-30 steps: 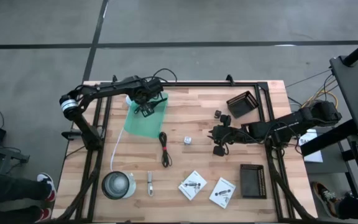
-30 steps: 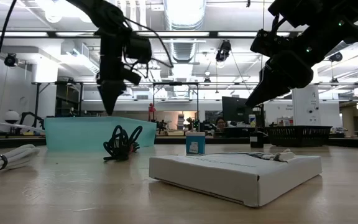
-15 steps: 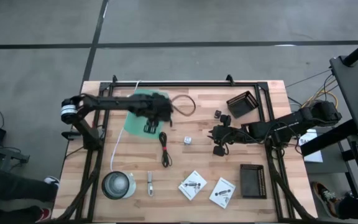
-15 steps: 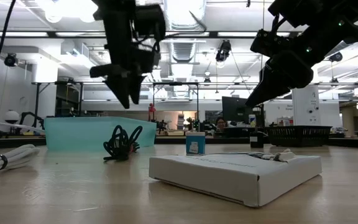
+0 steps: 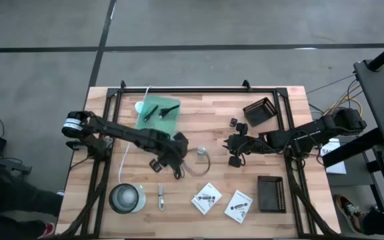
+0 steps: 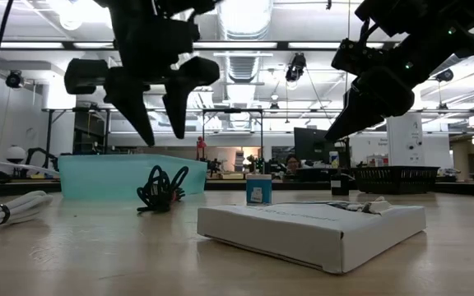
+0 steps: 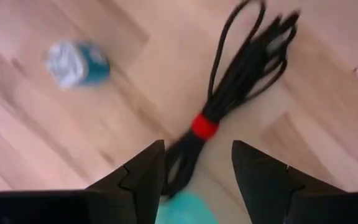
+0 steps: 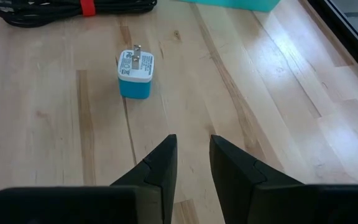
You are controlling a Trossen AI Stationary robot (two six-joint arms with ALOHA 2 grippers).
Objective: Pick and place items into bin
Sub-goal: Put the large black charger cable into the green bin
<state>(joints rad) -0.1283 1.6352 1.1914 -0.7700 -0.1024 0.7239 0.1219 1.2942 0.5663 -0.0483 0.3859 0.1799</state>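
Note:
The bundled black cable (image 7: 241, 74) with a red tie lies flat on the table, also in the low view (image 6: 160, 189). My left gripper (image 7: 197, 168) hangs open above it (image 5: 167, 160), well clear in the low view (image 6: 161, 131). A small white-and-blue cube (image 8: 135, 74) stands right of the cable (image 5: 201, 151). My right gripper (image 8: 193, 149) hovers right of the cube (image 6: 333, 136), open by a narrow gap, holding nothing. The green bin (image 5: 160, 121) holds thin black pieces. Two white packets (image 5: 207, 198) (image 5: 239, 205) and a bundled white cable lie near the near edge.
A round silvery bowl (image 5: 125, 198) sits at the near left, and a long white cord (image 5: 127, 157) runs along the left. Two black mesh trays (image 5: 259, 110) (image 5: 271, 193) stand on the right. Small black connectors (image 5: 236, 124) lie beside the far tray.
My left gripper has swung from above the green bin toward the table's near edge and right, turning about as it went, and now hangs over the cable bundle. Black pieces now show in the uncovered bin. The right arm has kept still.

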